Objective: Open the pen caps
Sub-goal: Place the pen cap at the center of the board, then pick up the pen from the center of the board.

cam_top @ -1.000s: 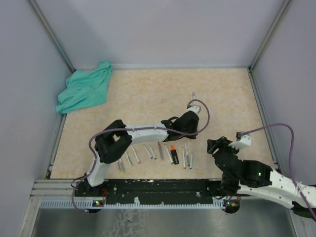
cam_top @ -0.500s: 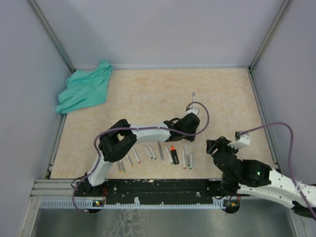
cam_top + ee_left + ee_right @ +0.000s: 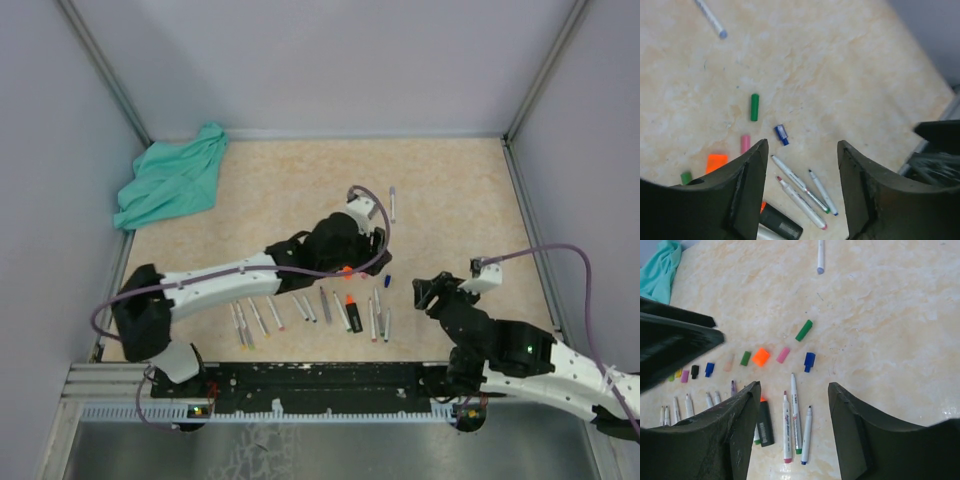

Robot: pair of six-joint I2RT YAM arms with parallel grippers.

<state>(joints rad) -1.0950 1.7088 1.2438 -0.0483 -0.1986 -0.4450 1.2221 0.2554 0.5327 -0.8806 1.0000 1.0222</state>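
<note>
The pen caps lie in a loose row on the table: green [image 3: 803, 330], pink [image 3: 783, 354], blue [image 3: 809, 361], the larger orange one [image 3: 760, 356], another green [image 3: 745, 358], and more small ones to the left. The blue cap [image 3: 387, 281] and orange cap [image 3: 345, 270] also show from above. My left gripper [image 3: 340, 250] hovers over the caps, open and empty [image 3: 802, 150]. It sees the green cap [image 3: 754, 107], pink cap [image 3: 745, 143] and blue cap [image 3: 781, 135]. My right gripper [image 3: 430, 290] is open and empty [image 3: 792, 390], to the right of the row.
Uncapped white pen barrels [image 3: 795, 412] and a black highlighter body [image 3: 764, 422] lie in a row near the front edge [image 3: 300, 310]. One white pen [image 3: 392, 203] lies alone farther back. A teal cloth [image 3: 170, 180] is bunched at the back left corner.
My left gripper has risen and shifted only slightly to the left. The blue cap now shows on the table. My right gripper has barely shifted.
</note>
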